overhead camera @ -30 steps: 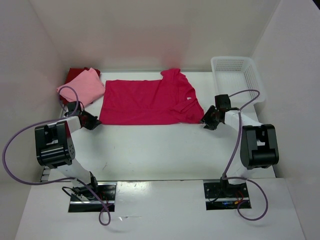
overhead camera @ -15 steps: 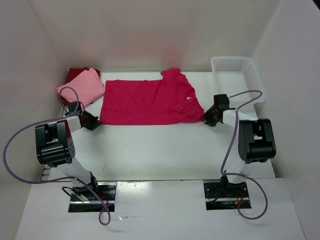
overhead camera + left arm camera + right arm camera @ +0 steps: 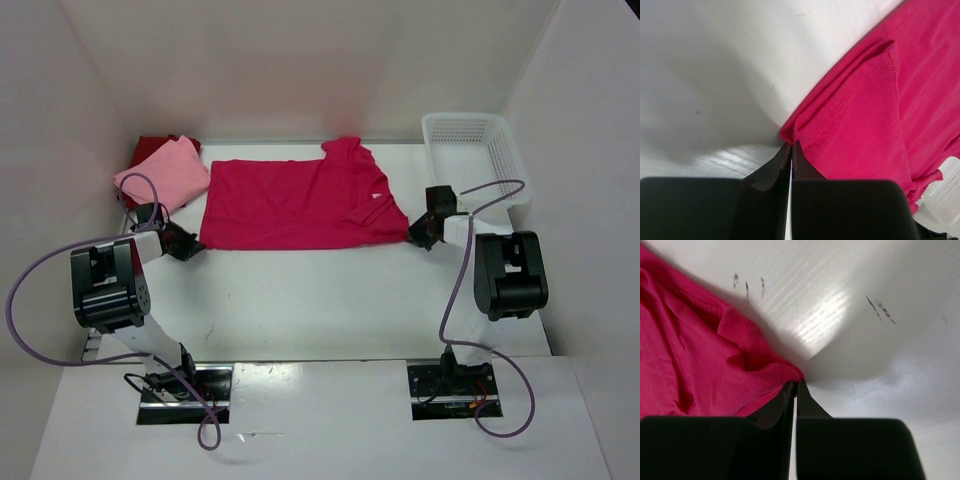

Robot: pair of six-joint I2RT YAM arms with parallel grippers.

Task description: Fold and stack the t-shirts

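So, shirt: light, limp, thin; pinch it at the corners.
Left fingers: clenched on the hem corner.
Right fingers: clenched on the opposite corner.

No legible text, brand, number or sign appears in any view. The crimson-pink t-shirt carries a pale neck label at its 3 o'clock end, too small to read. The short dark marks on the table, at 1 o'clock in the right wrist view, form no readable characters.
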